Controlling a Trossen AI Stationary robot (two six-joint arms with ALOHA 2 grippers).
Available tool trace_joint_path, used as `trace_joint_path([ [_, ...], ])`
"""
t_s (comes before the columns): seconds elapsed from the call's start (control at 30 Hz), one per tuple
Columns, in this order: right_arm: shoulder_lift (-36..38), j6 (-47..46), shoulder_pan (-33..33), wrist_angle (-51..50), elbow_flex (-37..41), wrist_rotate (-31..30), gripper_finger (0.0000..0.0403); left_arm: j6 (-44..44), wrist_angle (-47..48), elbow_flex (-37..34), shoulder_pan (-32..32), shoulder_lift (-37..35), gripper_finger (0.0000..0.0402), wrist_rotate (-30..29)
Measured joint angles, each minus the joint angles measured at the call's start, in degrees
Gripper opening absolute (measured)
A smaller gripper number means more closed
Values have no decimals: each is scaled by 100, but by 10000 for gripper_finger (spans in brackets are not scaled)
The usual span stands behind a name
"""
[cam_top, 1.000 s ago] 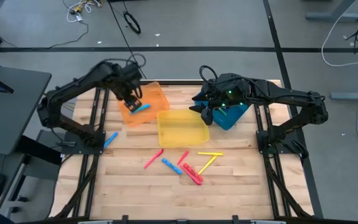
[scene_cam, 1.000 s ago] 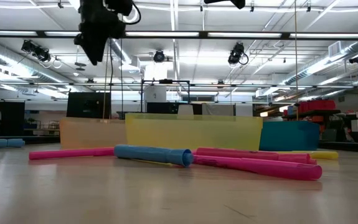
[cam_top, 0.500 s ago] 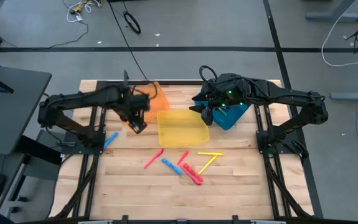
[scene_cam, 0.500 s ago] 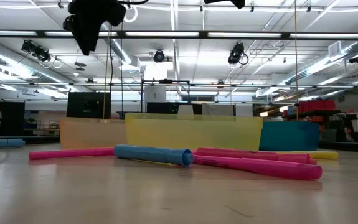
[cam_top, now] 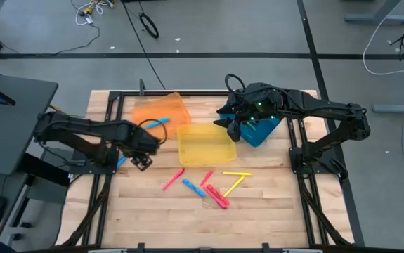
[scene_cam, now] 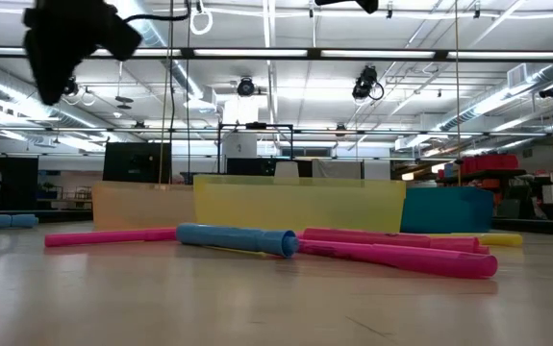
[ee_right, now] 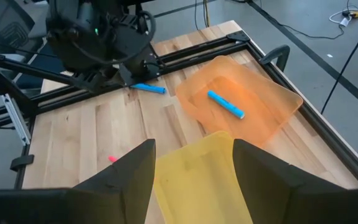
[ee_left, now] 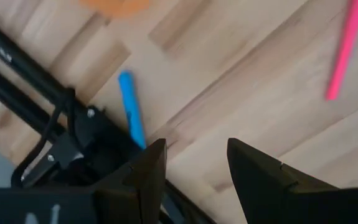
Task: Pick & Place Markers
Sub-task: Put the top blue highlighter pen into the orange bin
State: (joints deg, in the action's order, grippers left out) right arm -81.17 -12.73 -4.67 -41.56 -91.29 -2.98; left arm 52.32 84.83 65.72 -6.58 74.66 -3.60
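Note:
Several markers lie flat on the wooden table: a blue one (cam_top: 124, 158) by the left frame rail, and a group near the middle with a pink one (cam_top: 173, 180), a blue one (cam_top: 193, 187) and a yellow one (cam_top: 237, 173). Another blue marker (cam_top: 158, 123) lies inside the orange tray (cam_top: 152, 109). My left gripper (cam_top: 142, 161) hangs open above the table, pointing down, just right of the lone blue marker (ee_left: 131, 117); nothing is between its fingers. My right gripper (cam_top: 233, 130) waits open, raised by the blue tray (cam_top: 263, 131).
A yellow tray (cam_top: 205, 144) stands between the orange and blue trays. Black frame rails (cam_top: 107, 176) run along both table sides; the lone blue marker lies close against the left rail (ee_left: 54, 106). Bare wood lies in front of the marker group.
My left gripper has swung from above the orange tray toward the table's near left, sinking a little and rolling about its own axis. It stays open. The blue marker in the orange tray has stayed where it was. My right arm has kept still.

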Motion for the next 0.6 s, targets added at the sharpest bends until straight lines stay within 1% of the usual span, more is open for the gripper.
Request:
trace_joint_path([
  [0.13,0,75,0,0,0,0,216,286,-85,-683,-14,-707,177,-22],
  [0.2,0,119,2,0,0,2,216,256,-155,-988,94,-991,177,-23],
  [0.27,0,122,0,0,0,2,216,102,-214,-1291,253,-1160,177,99],
  [0.43,0,124,-4,0,0,46,216,-436,-345,-2010,682,-1209,177,427],
  [0.53,0,118,-4,0,0,48,216,-662,-325,-2028,917,-1081,177,253],
  [0.6,0,95,-8,4,0,48,216,-881,-472,-1983,1060,-1064,177,138],
])
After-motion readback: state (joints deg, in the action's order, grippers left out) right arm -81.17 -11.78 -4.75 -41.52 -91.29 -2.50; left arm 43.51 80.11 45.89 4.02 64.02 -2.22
